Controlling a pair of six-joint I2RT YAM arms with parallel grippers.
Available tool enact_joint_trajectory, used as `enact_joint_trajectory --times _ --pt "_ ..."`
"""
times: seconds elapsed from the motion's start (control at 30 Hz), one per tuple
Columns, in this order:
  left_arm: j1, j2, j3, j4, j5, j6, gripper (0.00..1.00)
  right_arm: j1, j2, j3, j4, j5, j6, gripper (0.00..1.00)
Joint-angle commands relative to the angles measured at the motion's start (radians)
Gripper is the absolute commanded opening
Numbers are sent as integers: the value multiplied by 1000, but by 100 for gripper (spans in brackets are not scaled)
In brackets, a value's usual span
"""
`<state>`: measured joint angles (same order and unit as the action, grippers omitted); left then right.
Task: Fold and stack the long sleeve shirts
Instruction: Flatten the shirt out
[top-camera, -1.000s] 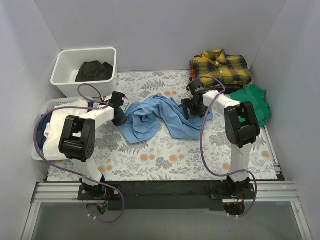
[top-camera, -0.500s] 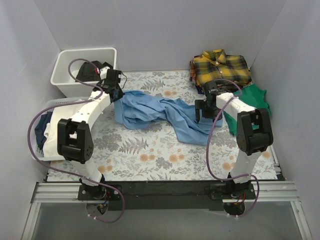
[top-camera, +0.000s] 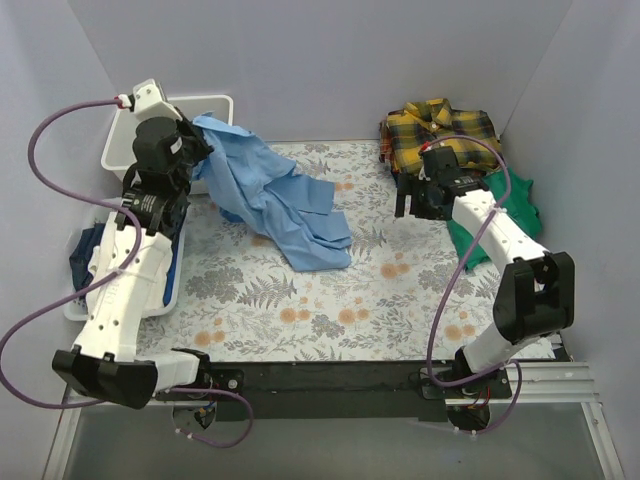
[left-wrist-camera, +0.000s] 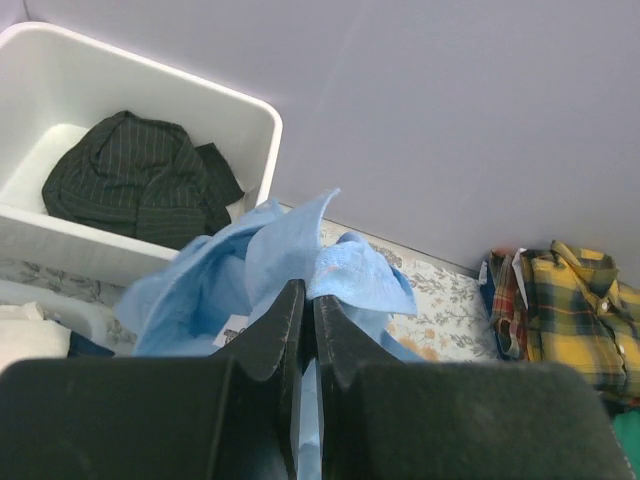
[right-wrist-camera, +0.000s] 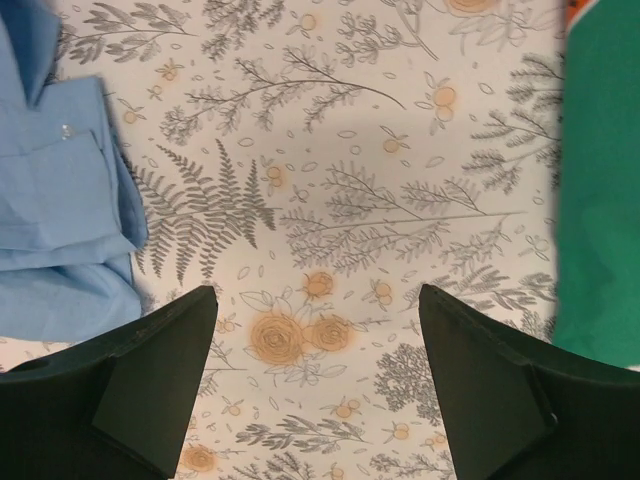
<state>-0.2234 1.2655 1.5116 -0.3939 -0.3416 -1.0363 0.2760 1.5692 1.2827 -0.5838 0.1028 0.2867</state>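
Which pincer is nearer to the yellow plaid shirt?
Right. The right pincer hangs open just in front of the plaid shirt; the left pincer is across the table, shut on the light blue shirt.

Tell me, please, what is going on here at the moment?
The left arm's fingers are shut on the light blue shirt, holding one end up beside the white bin while the rest hangs down onto the floral table. The right arm's fingers are open and empty, hovering over the table between that shirt and the green T-shirt. The yellow-and-black plaid shirt lies folded at the far right corner; the blue one is not yet folded.
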Motion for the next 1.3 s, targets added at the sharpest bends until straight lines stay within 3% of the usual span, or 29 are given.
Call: enact_joint_trajectory --times 0.0,0.23,0.47,0.97,1.0,1.1,1.13,1.23,1.27 --pt "6 -98 -150 -92 30 -19 0 11 109 102 59 -97 -11 90" --pt "6 -260 -336 -155 21 -76 0 164 418 425 49 -158 -101 90" --pt "6 -291 -363 -243 -68 -114 0 255 612 612 13 -258 -107 87" --pt "6 -255 -398 -221 -56 -107 0 307 577 412 -27 -149 -86 80" --pt "7 -253 -401 -220 -54 -107 0 311 581 417 -28 -156 -87 77" --pt "7 -247 -399 -223 -59 -105 0 328 606 463 -63 -150 -95 54" --pt "6 -245 -398 -221 -63 -105 0 338 617 478 -79 -117 -90 36" --pt "6 -239 -387 -223 -74 -105 0 341 603 511 -134 -39 -72 2" --pt "7 -236 -377 -221 -76 -105 0 341 589 504 -139 -11 -66 1"
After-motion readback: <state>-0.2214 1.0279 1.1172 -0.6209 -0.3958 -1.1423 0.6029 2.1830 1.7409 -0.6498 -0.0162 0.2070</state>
